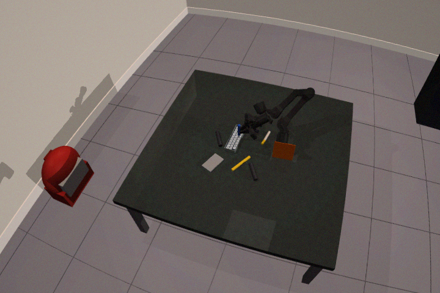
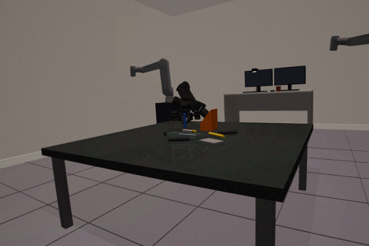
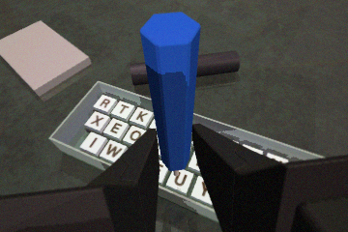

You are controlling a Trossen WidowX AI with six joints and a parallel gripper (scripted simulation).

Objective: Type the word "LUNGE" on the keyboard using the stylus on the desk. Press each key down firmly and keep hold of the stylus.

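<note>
Gripper: closed around the blue stylus, which stands roughly upright.
Keyboard: directly beneath, in a shallow tray; the stylus's lower end is at the U key, contact unclear.
Blocked from sight: fingers and stylus cover several keys.
Nearby: a dark cylinder and a pale flat block.
Farther off: an orange block.

Brown letters are printed on the white keys of the keyboard, one to a key. In the wrist view, one row reads R, T, K. The next reads X, E, O. Another shows I and W. Further along stand U and a partly covered Y. Other keys are hidden or too cut off to read, and the letters are too small in the top view.
</note>
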